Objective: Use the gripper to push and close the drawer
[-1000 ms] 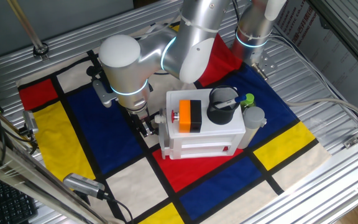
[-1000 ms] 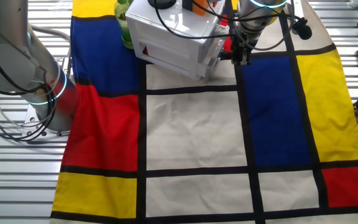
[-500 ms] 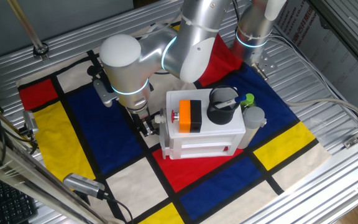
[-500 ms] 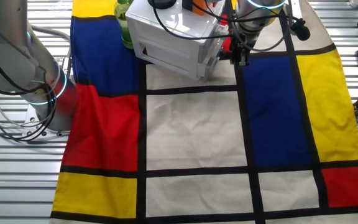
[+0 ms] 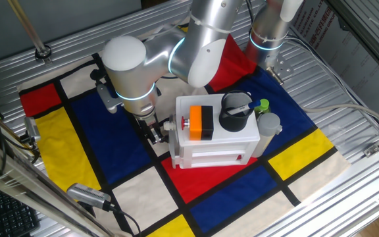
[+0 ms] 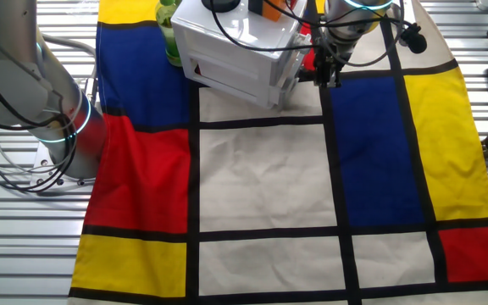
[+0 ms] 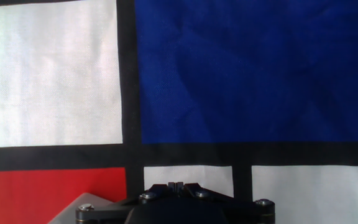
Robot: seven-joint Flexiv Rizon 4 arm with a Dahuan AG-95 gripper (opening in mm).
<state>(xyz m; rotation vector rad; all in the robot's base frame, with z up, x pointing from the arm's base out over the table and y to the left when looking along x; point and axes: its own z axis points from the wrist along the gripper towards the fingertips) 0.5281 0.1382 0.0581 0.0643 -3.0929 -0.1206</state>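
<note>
Gripper (image 5: 155, 133) low over the checked cloth (image 5: 110, 155), fingers pressed together, nothing held; hand view shows the tips (image 7: 176, 185) meeting. It sits just beside the end face of the white cabinet (image 5: 212, 141), close to the small knob (image 5: 168, 123). Drawer (image 6: 288, 78) appears pushed in, its front about flush with the cabinet body. On the cabinet top: orange-and-black block (image 5: 201, 122) and black cup (image 5: 234, 112). Green bottle (image 5: 262, 105) behind.
</note>
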